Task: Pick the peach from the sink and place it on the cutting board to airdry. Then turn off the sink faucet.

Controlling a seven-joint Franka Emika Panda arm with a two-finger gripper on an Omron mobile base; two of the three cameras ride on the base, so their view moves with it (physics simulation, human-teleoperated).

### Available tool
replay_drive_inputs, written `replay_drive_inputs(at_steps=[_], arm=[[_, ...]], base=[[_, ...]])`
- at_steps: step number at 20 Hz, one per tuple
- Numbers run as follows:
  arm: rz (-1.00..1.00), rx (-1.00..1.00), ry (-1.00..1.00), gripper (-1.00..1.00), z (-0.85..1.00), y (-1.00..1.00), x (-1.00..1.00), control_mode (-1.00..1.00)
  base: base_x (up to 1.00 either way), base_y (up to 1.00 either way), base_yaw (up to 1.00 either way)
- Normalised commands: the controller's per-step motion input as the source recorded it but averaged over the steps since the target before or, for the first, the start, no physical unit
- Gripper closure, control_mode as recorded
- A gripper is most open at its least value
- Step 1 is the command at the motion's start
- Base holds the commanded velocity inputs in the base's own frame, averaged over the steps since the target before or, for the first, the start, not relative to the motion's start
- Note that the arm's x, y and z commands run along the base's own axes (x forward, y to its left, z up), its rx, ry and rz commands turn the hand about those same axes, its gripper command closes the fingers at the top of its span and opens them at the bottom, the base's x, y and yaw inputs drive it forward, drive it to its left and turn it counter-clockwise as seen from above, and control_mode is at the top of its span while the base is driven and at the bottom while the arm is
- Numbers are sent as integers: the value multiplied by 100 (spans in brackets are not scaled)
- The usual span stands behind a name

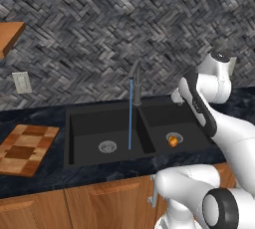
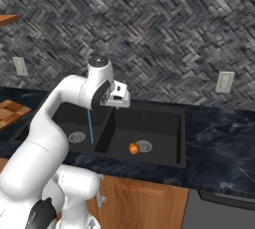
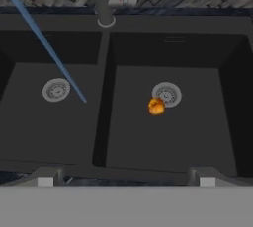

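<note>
A grey herringbone-tiled wall [image 1: 89, 29] rises behind the dark marbled counter [image 2: 219, 148]. Wooden cabinet doors [image 1: 74, 205] run below that counter. Above the counter, white wall outlets [image 2: 224, 82] sit on the tiles, and a wooden shelf [image 1: 9, 35] juts out higher up.

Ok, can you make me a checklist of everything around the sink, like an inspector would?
Surface: dark marbled counter, wooden cabinets below.
Sink: black, two basins, a silver drain in each.
Peach: on the floor of the right basin, beside the drain.
Faucet: running; blue stream falls into the left basin.
Board: checkered, on the counter left of the sink, nothing on it.
Clutter: nothing seen.
End effector: above the sink's front edge, fingers apart, holding nothing.
Cables: nothing seen.
Surroundings: grey herringbone wall, two outlets, wooden shelf at upper left.
</note>
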Motion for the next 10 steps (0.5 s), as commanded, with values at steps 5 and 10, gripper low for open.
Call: replay_drive_inputs(at_steps=[5,10], arm=[[0,0,0,-100,-19,-6,29,-100],[0,-2,0,-100,-39,-7,22,-100]], base=[[0,0,0],[0,0,0]])
